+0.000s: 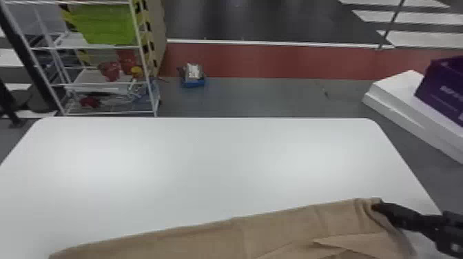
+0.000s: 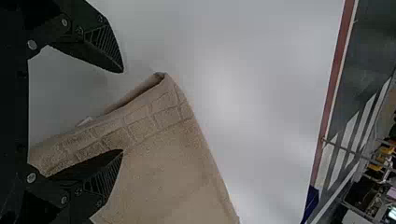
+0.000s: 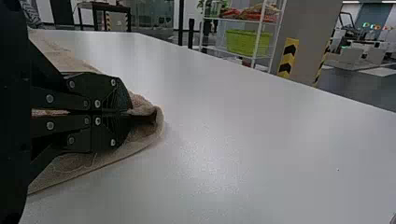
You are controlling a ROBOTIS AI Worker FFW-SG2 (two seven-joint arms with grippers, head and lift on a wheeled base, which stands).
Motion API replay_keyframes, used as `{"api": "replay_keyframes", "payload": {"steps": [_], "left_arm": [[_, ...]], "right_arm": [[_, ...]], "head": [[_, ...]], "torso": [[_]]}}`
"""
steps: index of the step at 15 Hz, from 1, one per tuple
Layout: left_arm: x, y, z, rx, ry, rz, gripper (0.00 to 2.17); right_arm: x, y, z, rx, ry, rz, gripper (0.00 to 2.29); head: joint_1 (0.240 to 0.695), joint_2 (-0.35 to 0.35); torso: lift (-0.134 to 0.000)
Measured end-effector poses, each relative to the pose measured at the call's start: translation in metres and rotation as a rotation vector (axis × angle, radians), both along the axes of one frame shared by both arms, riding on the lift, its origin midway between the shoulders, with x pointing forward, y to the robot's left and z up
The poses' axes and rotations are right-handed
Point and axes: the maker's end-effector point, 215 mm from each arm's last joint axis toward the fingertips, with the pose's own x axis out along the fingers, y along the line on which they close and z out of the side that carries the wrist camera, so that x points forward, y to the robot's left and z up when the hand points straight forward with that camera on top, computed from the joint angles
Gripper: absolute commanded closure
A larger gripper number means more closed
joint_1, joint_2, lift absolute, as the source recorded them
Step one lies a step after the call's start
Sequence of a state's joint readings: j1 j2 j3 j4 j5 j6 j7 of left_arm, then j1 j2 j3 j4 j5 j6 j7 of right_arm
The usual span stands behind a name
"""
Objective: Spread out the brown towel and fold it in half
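Brown towel (image 1: 206, 237): lies along my near side of the table, running off the bottom of the head view; its far edge slants from low at my left up to my right gripper (image 1: 376, 206).
Right grip: my fingers are pressed together on a corner of the cloth; in the right wrist view it puckers at the tips and curls past them in a soft, rounded lip.
Left gripper (image 2: 123, 111): I have its fingers wide apart, ridged pads (image 2: 107, 44) showing, with nothing clamped; one finger overlaps the cloth in the left wrist view, the other shows against bare white.
Towel weave: fuzzy, looped pile, with a band of raised rectangles beside the hem; a small pale tab sticks out at the edge.
Towel shape: near my left fingers a corner comes to a blunt, doubled tip; toward my right the cloth has creases and a pointed, overlapping flap.
Table (image 1: 206, 155): smooth, white, faintly glossy, with rounded far corners.
Wire rack (image 1: 144, 65): white metal shelves beyond the table to my left, bearing a lime-green basket (image 1: 110, 26).
Purple box (image 1: 444, 89): boxy, on white slabs (image 1: 396, 93) beyond the table to my right.
Floor: grey, with a brick-red strip (image 1: 268, 60).
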State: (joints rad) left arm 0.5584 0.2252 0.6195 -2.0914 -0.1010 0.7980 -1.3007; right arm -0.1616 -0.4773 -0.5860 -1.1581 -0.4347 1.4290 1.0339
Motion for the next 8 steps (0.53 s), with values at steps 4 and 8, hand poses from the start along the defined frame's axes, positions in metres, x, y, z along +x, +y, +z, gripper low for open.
{"api": "replay_keyframes", "payload": {"steps": [4,8], "left_arm": [[0.004,-0.005,0.002,-0.019,-0.006,-0.010,1.09],[0.009,-0.005,0.012,-0.028,-0.030,-0.003,1.61]], "right_arm": [[-0.001,-0.001,-0.001,0.001,0.001,-0.003,1.11],[-0.001,-0.001,-0.001,-0.001,0.002,-0.003,1.11]], "head": [[0.695,-0.067],[0.695,-0.067]], "torso": [[-0.124],[-0.124]]}}
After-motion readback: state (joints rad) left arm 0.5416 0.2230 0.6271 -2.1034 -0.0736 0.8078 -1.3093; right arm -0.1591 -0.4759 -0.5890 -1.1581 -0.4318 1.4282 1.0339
